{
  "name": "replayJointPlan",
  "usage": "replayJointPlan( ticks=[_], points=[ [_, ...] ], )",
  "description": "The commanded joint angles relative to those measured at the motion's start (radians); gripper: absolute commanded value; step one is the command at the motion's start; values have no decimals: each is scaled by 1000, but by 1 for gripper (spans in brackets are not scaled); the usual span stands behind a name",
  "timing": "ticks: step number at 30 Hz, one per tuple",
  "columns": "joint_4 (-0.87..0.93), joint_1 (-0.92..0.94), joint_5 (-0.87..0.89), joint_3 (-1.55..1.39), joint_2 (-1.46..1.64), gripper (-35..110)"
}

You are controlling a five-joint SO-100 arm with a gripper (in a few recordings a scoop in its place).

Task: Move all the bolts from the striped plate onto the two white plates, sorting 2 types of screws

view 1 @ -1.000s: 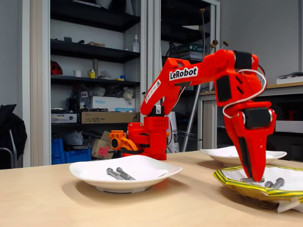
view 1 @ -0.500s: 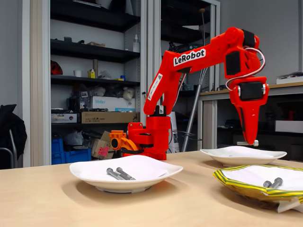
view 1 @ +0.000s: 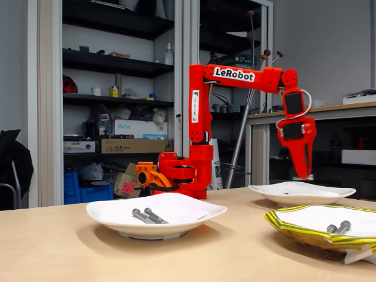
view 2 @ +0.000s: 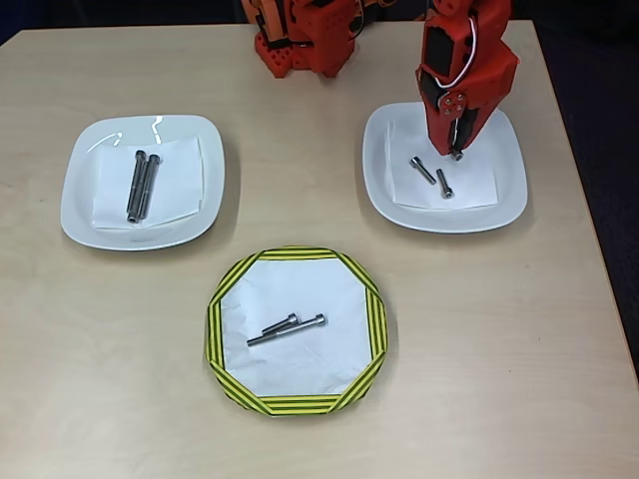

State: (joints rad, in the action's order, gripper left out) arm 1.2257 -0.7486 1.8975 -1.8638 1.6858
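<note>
Directly below the gripper (view 2: 456, 150): hanging over the white plate (view 2: 504, 212) on the picture's right in the overhead view, fingers pointing straight down. Clenching, apparently, on a small grey short bolt (view 1: 305, 177) at the very tips in the fixed view, though judging this from a tiny grey speck only. Hovering clear of the plate surface rather than touching it.

Just beside the tips on that plate, noting 2 more short bolts (view 2: 433, 176) lying on the paper liner, slightly toward the table's front edge.

Well apart from the gripper, toward the front edge and picture-left in the wrist view, finding the striped plate (view 2: 226, 299) holding 2 bolts side by side: 1 long bolt (view 2: 290, 329) and 1 stubby bolt (view 2: 282, 323). Lying with long axes running roughly left-right, heads tilted up toward picture-right, so pointing loosely at the gripper's side of the table.

Farther still to picture-left, spotting the other white plate (view 2: 80, 225) carrying 2 long bolts (view 2: 142, 186) lying parallel, axes running front to back.

Judging the current step as releasing the held short bolt, then reaching back and left for the striped plate.

Reading "LeRobot" in black on a white label on the red arm (view 1: 234, 74), and "Weller" on a box (view 1: 140, 128) on the shelf behind.
</note>
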Motion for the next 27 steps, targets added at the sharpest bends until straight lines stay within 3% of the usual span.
replayJointPlan(
  ticks=[1,6,13,19,27],
  points=[
    [-43,-34,61,-86,95,13],
    [-140,46,-41,-150,130,18],
    [-275,413,-698,63,-18,18],
    [-272,584,-1249,376,-245,14],
    [-173,689,-1618,713,-511,12]
  ],
)
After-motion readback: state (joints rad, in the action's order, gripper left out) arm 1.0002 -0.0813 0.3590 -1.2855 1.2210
